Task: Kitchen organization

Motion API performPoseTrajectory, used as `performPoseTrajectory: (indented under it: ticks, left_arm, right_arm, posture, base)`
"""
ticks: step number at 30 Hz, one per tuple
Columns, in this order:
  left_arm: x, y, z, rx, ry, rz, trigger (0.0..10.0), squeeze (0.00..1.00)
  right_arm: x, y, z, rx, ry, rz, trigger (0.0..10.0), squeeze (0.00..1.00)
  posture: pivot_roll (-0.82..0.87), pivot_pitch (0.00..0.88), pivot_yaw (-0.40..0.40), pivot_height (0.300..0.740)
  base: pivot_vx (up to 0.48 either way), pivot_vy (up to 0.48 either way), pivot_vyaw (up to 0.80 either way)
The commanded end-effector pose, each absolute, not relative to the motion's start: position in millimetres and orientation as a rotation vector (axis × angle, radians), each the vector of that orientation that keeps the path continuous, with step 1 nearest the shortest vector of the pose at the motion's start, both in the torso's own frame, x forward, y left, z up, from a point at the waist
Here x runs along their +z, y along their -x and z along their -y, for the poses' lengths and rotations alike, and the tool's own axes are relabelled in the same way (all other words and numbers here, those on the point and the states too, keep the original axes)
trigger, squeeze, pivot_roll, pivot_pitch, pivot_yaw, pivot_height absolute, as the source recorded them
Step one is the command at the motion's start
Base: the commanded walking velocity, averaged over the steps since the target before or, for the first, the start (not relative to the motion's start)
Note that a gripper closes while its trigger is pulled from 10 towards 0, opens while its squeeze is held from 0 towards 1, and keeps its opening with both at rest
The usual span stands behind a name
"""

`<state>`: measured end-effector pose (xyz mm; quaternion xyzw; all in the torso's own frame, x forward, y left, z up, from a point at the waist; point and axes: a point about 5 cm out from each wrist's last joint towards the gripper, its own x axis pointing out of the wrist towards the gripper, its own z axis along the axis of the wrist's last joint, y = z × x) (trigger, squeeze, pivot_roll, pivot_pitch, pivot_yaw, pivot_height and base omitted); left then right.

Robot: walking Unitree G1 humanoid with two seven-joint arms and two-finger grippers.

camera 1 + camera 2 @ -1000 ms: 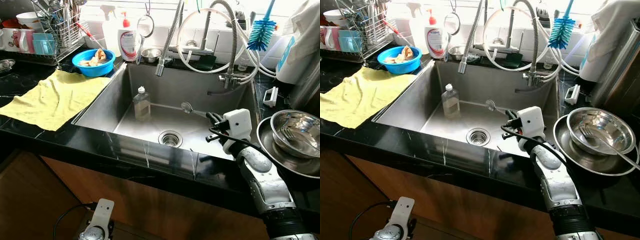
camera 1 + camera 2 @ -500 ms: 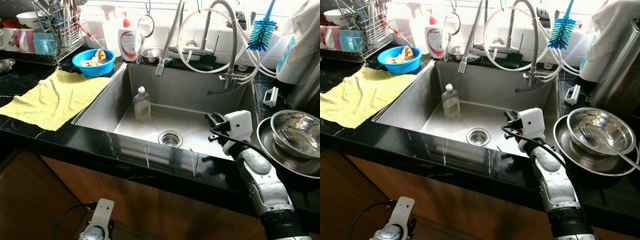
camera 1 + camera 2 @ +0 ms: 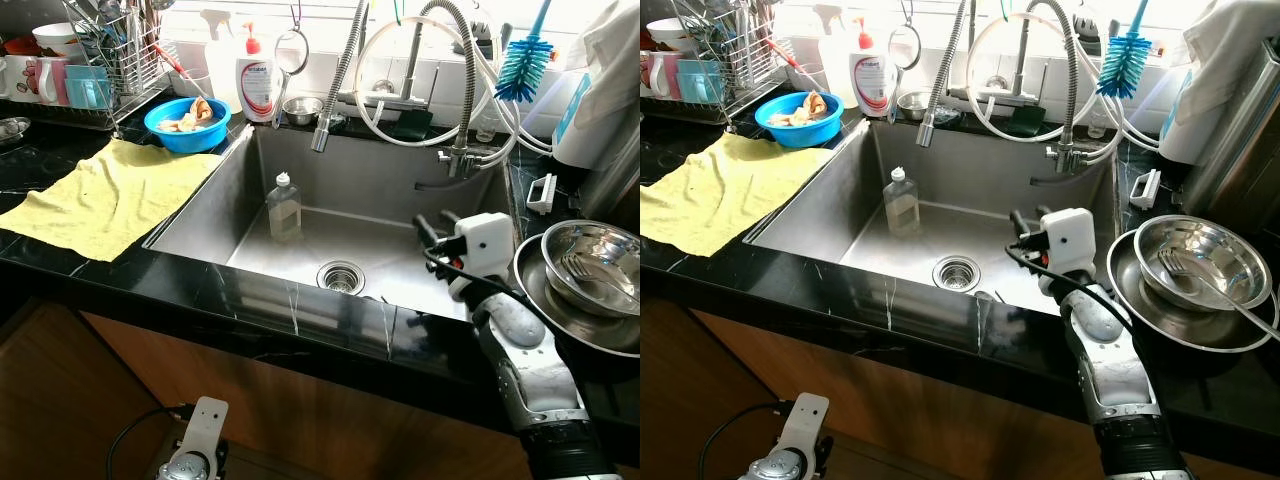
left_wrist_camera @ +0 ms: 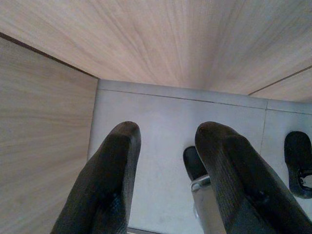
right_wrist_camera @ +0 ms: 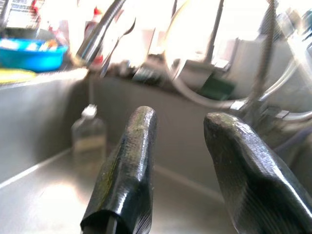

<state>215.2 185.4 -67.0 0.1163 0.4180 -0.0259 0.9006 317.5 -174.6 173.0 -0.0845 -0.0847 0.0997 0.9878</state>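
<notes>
My right gripper [image 3: 433, 220] hovers over the right side of the steel sink [image 3: 215, 195], above its front rim. Its fingers are open with nothing between them, as the right wrist view [image 5: 183, 119] confirms. A clear bottle [image 3: 284, 207] stands upright on the sink floor to the left, well apart from the gripper, and appears past the fingers [image 5: 90, 134]. The drain [image 3: 341, 277] lies between them. My left gripper [image 4: 168, 129] hangs idle and open over the grey floor beside the wooden cabinet.
A steel bowl [image 3: 592, 265] holding a fork sits in a larger steel dish on the right counter, close to my right arm. A yellow cloth [image 3: 110, 195], blue bowl [image 3: 187, 122] and dish rack [image 3: 110, 60] are left. Faucet hoses [image 3: 440, 90] hang behind the sink.
A spoon at the right gripper's fingertips a second ago is gone from view. The right gripper has lifted slightly and shifted right. The left arm has not moved.
</notes>
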Motion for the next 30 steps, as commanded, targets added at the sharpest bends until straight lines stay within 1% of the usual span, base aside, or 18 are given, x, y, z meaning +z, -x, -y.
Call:
performPoseTrajectory:
  ticks: [1, 3, 6, 7, 8, 10, 11, 12, 13, 14, 15, 19, 24, 26, 30]
  left_arm:
    - [-67, -215, -187, -0.047, -0.244, -0.865, 10.0, 0.00]
    - [-68, -214, -186, -0.054, -0.248, -0.868, 10.0, 0.00]
    - [-68, -213, -186, -0.057, -0.249, -0.869, 10.0, 0.00]
    - [-68, -213, -186, -0.058, -0.250, -0.870, 10.0, 0.00]
    - [-68, -213, -186, -0.058, -0.250, -0.870, 10.0, 0.00]
    - [-68, -213, -186, -0.060, -0.253, -0.871, 10.0, 0.00]
    - [-68, -213, -187, -0.065, -0.258, -0.873, 10.0, 0.00]
    - [-68, -213, -187, -0.065, -0.258, -0.873, 10.0, 0.00]
    - [-68, -213, -187, -0.069, -0.261, -0.874, 10.0, 0.00]
    - [-68, -213, -186, -0.071, -0.262, -0.874, 10.0, 0.00]
    - [-68, -213, -186, -0.073, -0.262, -0.874, 10.0, 0.00]
    - [-69, -212, -186, -0.080, -0.267, -0.875, 10.0, 0.00]
    - [-69, -211, -186, -0.088, -0.273, -0.880, 10.0, 0.00]
    - [-70, -210, -186, -0.090, -0.272, -0.882, 10.0, 0.00]
    - [-70, -210, -186, -0.091, -0.271, -0.882, 10.0, 0.00]
  right_arm:
    - [190, -311, 181, 0.139, 0.173, 0.242, 10.0, 0.00]
    - [199, -303, 187, 0.088, 0.213, 0.280, 10.0, 0.00]
    - [208, -293, 197, 0.000, 0.217, 0.318, 10.0, 0.00]
    - [215, -284, 209, -0.107, 0.233, 0.349, 10.0, 0.00]
    - [215, -284, 209, -0.107, 0.233, 0.349, 10.0, 0.00]
    - [219, -274, 217, -0.186, 0.222, 0.371, 10.0, 0.00]
    - [219, -262, 223, -0.222, 0.229, 0.380, 10.0, 0.00]
    - [219, -262, 223, -0.222, 0.229, 0.380, 10.0, 0.00]
    - [219, -253, 226, -0.240, 0.232, 0.379, 10.0, 0.25]
    - [218, -250, 227, -0.246, 0.226, 0.377, 10.0, 0.25]
    - [218, -247, 229, -0.258, 0.222, 0.376, 10.0, 1.00]
    - [220, -235, 233, -0.326, 0.211, 0.384, 10.0, 1.00]
    - [217, -226, 231, -0.385, 0.207, 0.376, 10.0, 1.00]
    - [211, -218, 230, -0.424, 0.188, 0.357, 10.0, 1.00]
    - [209, -215, 229, -0.438, 0.182, 0.349, 10.0, 1.00]
  posture:
    - [-0.13, 0.000, 0.005, 0.740]
    - [-0.14, 0.000, 0.007, 0.740]
    - [-0.14, 0.000, 0.008, 0.740]
    - [-0.14, 0.000, 0.009, 0.740]
    - [-0.14, 0.000, 0.009, 0.740]
    - [-0.15, 0.000, 0.014, 0.740]
    - [-0.15, 0.000, 0.015, 0.740]
    - [-0.15, 0.000, 0.015, 0.740]
    - [-0.15, 0.000, 0.017, 0.740]
    - [-0.15, 0.000, 0.017, 0.740]
    - [-0.15, 0.000, 0.017, 0.740]
    - [-0.15, 0.000, 0.018, 0.740]
    - [-0.15, 0.000, 0.017, 0.740]
    - [-0.15, 0.000, 0.016, 0.740]
    - [-0.15, 0.000, 0.016, 0.740]
  base:
    - [0.000, 0.000, 0.00]
    - [0.000, 0.000, 0.00]
    - [0.000, 0.000, 0.00]
    - [0.000, 0.000, 0.00]
    - [0.000, 0.000, 0.00]
    - [0.000, 0.000, 0.00]
    - [0.000, 0.000, 0.00]
    - [0.000, 0.000, 0.00]
    - [0.000, 0.000, 0.00]
    - [0.000, 0.000, 0.00]
    - [0.000, 0.000, 0.00]
    - [0.000, 0.000, 0.00]
    - [0.000, 0.000, 0.00]
    - [0.000, 0.000, 0.00]
    - [0.000, 0.000, 0.00]
